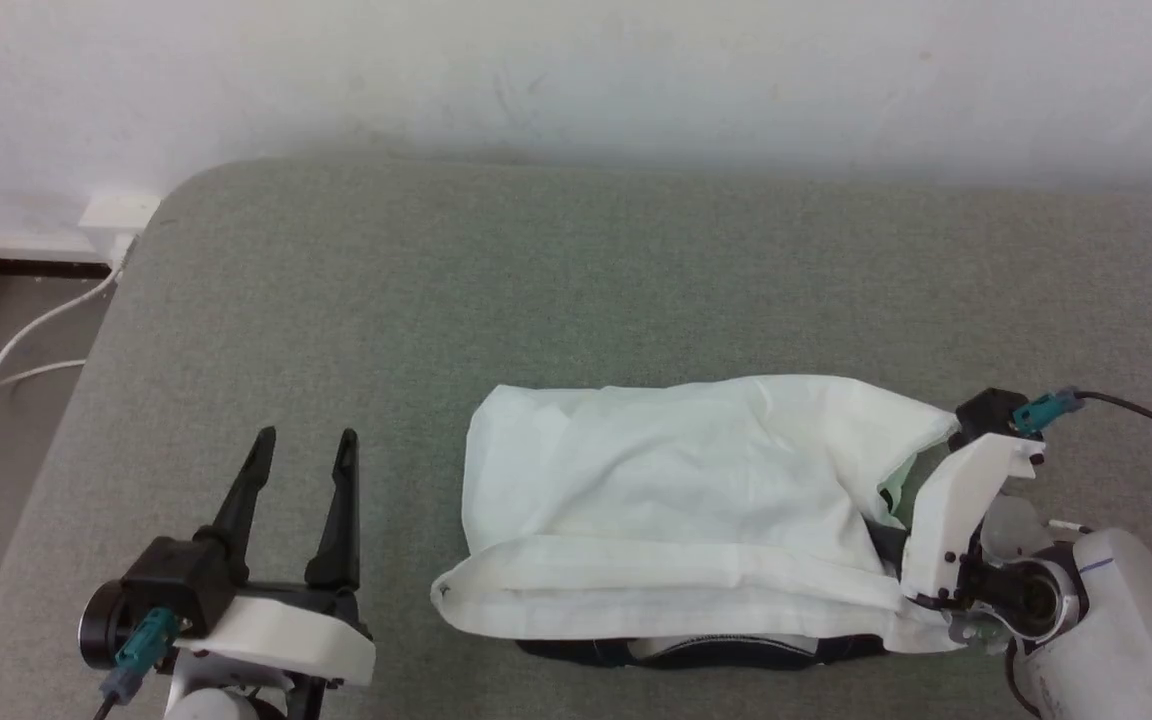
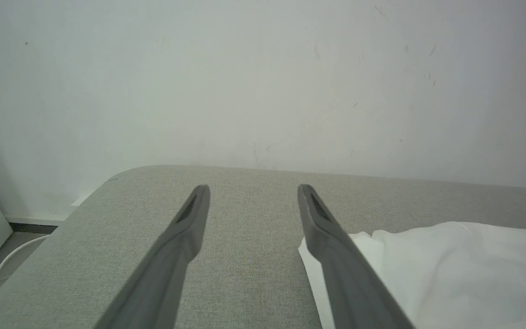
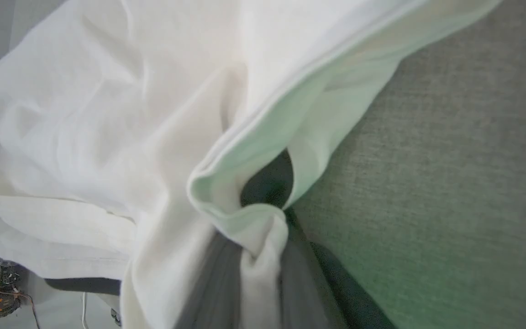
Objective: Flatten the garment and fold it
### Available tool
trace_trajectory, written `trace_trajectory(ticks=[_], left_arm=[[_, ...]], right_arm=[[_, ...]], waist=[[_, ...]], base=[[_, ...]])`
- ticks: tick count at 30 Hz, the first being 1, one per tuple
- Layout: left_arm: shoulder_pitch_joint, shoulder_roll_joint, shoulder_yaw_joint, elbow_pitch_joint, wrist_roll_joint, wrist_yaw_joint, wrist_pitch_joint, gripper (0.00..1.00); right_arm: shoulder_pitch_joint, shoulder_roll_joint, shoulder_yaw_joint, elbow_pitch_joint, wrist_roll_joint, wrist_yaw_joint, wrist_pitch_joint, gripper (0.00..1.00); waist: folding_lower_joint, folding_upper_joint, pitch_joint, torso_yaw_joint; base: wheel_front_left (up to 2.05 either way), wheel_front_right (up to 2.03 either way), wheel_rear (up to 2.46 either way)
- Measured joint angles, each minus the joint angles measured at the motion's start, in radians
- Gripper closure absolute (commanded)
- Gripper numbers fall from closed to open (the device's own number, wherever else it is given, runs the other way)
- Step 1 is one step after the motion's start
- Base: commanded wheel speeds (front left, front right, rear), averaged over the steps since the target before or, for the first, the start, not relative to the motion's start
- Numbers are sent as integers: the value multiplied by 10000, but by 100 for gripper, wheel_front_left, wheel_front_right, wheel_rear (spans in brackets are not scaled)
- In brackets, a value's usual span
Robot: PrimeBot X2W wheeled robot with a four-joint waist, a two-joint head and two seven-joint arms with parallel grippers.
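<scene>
The garment (image 1: 676,470) is seen part-folded on the grey cushion (image 1: 416,290), right of centre. Its right edge is clamped by the right gripper (image 3: 256,242); the left gripper (image 1: 301,440) is held empty, jaws apart. A pull is judged in hand: that edge is to be drawn rightward

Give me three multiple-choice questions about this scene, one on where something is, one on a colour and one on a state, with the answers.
1. Where does the garment lie from the left gripper?
A) to its right
B) to its left
C) under it
2. What colour peeks out under the garment's near edge?
A) red
B) black
C) yellow
3. The right gripper is:
A) open and empty
B) gripping a cable
C) shut on the garment's white cloth
Answers: 1 A, the head view shows it to the right, not touching. 2 B, black shows below the white layers. 3 C, the right wrist view shows cloth pinched in it.
</scene>
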Motion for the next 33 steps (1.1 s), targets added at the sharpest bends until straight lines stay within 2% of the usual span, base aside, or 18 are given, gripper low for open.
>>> trace_trajectory(ticks=[5, 9, 15, 18, 22, 28, 33], left_arm=[[47, -13, -12, 81, 8, 2, 0, 0], [146, -27, -15, 77, 8, 35, 0, 0], [329, -52, -35, 52, 6, 125, 0, 0], [328, -67, -61, 52, 4, 134, 0, 0], [328, -73, -90, 56, 4, 151, 0, 0], [288, -107, -211, 107, -15, 173, 0, 0], [185, -119, -366, 198, -38, 86, 4, 0]], right_arm=[[261, -426, 144, -305, -125, 8, -934, 100], [572, -907, -182, -842, -146, 10, -1290, 100], [1304, -1340, -1515, -1448, -495, 10, -1266, 100], [1730, -1628, -2270, -1666, -1051, 10, -1091, 100], [1943, -1616, -2706, -2121, -1609, -2, -803, 100], [1627, -1087, -1873, -2995, -1964, -2, -171, 100], [1058, -683, -347, -3542, -2079, -2, 280, 100]], waist=[[-1, 0, -280, -109], [-1, 0, -420, -286], [-1, 0, -527, -635], [-1, 0, -526, -761], [-1, 0, -503, -877], [0, 0, -453, -915], [0, 0, -452, -742]], base=[[0, 0, 0], [0, 0, 0], [0, 0, 0], [0, 0, 0], [0, 0, 0], [0, 0, 0], [0, 0, 0]])
